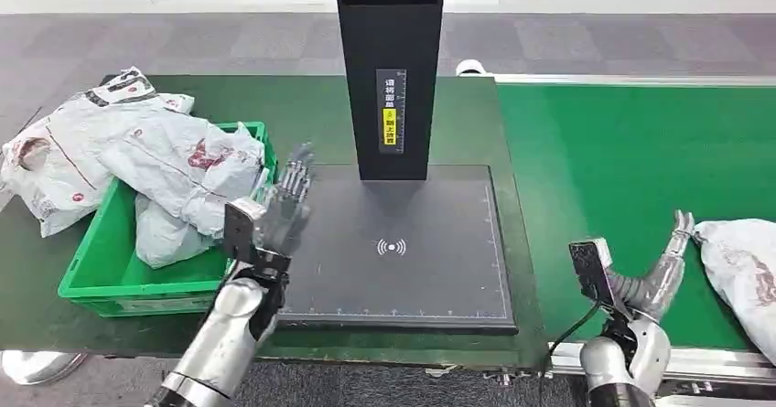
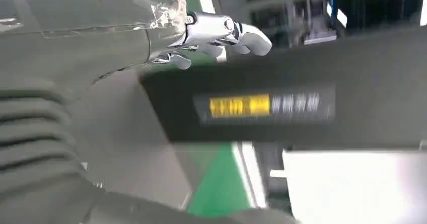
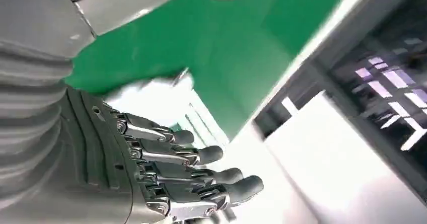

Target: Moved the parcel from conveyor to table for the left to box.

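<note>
A white-grey plastic parcel lies on the green conveyor at the far right, partly cut off by the picture's edge. My right hand is just left of it, fingers stretched out toward its near corner and holding nothing. In the right wrist view the fingers are apart, with the blurred parcel beyond them. My left hand is raised and open over the left edge of the black scan pad, beside the green box.
The green box holds several grey parcels, piled above its rim and spilling over its left side. A black scanner post with a yellow label stands at the pad's back edge. The table's front edge runs just below the pad.
</note>
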Motion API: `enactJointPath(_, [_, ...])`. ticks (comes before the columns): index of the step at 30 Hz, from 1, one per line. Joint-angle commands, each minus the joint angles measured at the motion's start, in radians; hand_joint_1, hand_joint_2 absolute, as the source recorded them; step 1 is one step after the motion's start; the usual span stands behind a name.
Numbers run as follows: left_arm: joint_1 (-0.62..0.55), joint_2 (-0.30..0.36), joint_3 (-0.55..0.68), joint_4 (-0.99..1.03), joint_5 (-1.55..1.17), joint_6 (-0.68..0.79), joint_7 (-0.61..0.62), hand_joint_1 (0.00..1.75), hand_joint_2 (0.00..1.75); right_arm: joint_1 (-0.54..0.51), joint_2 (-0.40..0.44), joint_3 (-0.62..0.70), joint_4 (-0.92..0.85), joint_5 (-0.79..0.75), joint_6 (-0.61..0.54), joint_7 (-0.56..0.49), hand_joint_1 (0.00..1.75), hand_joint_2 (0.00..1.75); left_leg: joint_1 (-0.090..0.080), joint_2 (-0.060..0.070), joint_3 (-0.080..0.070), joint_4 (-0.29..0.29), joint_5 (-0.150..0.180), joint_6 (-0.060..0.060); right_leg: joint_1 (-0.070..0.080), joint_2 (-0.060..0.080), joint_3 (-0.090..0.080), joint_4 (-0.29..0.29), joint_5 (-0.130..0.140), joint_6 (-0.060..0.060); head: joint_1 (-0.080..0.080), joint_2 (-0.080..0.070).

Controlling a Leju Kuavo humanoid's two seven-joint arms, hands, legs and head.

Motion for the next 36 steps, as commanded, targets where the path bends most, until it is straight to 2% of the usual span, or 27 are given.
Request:
enactJointPath(1, [-0.153,-0.035,-0.158,0.409,-0.109,0.134,0.029,0.0,1.75,-0.151,-0.246,-0.24,0.637,0.475,0.116,0.595,0.0,1.75,0.001,-0.01,0.004,-0.003,0.002,0.002,0.002,-0.01,0.009,-0.007,0.0,0.001,0.0,0.0])
enactJointPath(2, [-0.15,-0.028,-0.144,0.413,-0.102,0.133,0.025,0.0,1.75,-0.155,-0.256,-0.241,0.651,0.476,0.13,0.598,0.0,1.75,0.0,-0.006,0.003,-0.002,0.0,0.002,0.001,-0.005,0.006,-0.004,-0.001,0.001,0.0,0.0])
enactJointPath(4, [-0.141,-0.029,-0.123,0.4,-0.095,0.137,0.026,0.0,1.75,-0.167,-0.267,-0.233,0.665,0.49,0.15,0.621,0.0,1.75,0.0,-0.008,0.003,-0.003,0.001,0.004,0.001,-0.009,0.008,-0.007,0.0,0.003,0.0,0.0])
enactJointPath(10, [-0.122,-0.037,-0.089,0.375,-0.093,0.149,0.058,0.0,1.75,-0.21,-0.269,-0.236,0.686,0.482,0.193,0.635,0.0,1.75,0.0,0.001,0.0,-0.001,-0.001,0.005,0.0,0.001,0.002,-0.003,0.0,0.004,0.0,0.0])
enactJointPath(21, [-0.12,-0.041,-0.034,0.362,-0.104,0.148,0.076,0.0,1.75,-0.236,-0.266,-0.202,0.698,0.531,0.293,0.75,0.0,1.75,0.0,0.0,-0.002,0.0,-0.001,0.005,0.0,0.0,0.001,-0.002,0.0,0.004,0.0,0.0])
enactJointPath(33, [-0.122,-0.043,-0.031,0.363,-0.104,0.146,0.076,0.0,1.75,-0.228,-0.267,-0.2,0.696,0.531,0.294,0.752,0.0,1.75,0.0,-0.001,-0.002,0.0,-0.001,0.005,0.0,-0.001,0.002,-0.002,0.0,0.004,0.0,0.0])
enactJointPath(36, [-0.131,-0.051,-0.025,0.377,-0.108,0.138,0.085,0.0,1.75,-0.208,-0.28,-0.16,0.696,0.532,0.357,0.794,0.0,1.75,0.0,-0.001,-0.002,0.0,-0.001,0.005,0.0,-0.001,0.002,-0.003,0.0,0.004,0.0,0.0])
